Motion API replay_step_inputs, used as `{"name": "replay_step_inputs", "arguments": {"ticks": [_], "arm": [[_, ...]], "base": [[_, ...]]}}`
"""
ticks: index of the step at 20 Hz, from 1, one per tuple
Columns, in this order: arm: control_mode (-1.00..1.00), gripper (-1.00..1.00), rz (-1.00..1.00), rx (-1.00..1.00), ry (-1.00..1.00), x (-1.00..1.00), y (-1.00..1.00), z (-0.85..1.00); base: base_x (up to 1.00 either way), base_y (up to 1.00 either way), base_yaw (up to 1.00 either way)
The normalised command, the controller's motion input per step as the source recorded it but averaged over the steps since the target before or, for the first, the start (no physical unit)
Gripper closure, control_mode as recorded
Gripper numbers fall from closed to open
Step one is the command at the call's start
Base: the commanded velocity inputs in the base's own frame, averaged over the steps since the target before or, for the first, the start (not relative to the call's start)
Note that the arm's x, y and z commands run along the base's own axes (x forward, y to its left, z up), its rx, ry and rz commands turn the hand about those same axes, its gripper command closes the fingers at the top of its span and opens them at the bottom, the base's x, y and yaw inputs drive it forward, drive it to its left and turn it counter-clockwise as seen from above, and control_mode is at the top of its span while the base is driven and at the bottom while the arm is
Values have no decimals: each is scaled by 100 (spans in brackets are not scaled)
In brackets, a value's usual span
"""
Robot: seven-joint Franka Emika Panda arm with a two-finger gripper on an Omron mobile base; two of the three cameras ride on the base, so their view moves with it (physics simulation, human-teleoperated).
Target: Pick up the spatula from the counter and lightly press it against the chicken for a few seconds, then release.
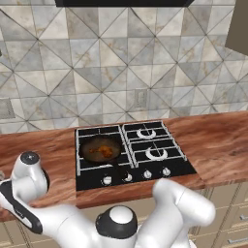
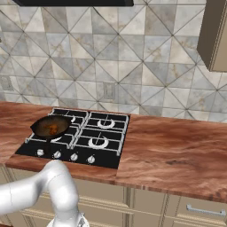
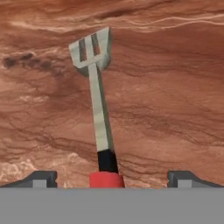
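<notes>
The spatula [image 3: 98, 103] lies flat on the wooden counter [image 3: 175, 87] in the hand view, its slotted metal blade at the top and its black and red handle end at the bottom. My gripper [image 3: 113, 178] is open right above it. One fingertip [image 3: 41, 178] sits far left of the handle and the other far right, both apart from it. The chicken [image 1: 100, 151] [image 2: 52, 128] rests as an orange-brown piece in a dark frying pan [image 1: 112, 145] [image 2: 39, 127] on the front left burner.
The black stove [image 1: 155, 155] [image 2: 99, 142] has knobs along its front edge. The pan's handle [image 1: 120, 169] points toward the counter's front. My arm bends down to the counter left of the stove [image 1: 29, 179]. A wall cabinet [image 2: 215, 35] hangs at the right.
</notes>
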Motion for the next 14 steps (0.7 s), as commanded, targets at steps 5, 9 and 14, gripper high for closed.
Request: {"name": "replay_step_inputs", "arguments": {"ticks": [5,9,14], "arm": [[-100,100,-1,-3,3,17,32,-23],[-100,100,-1,-1,0,1,2,-16],[-100,100,0,-1,0,0,0,-17]], "base": [[0,0,0],[0,0,0],[0,0,0]]}}
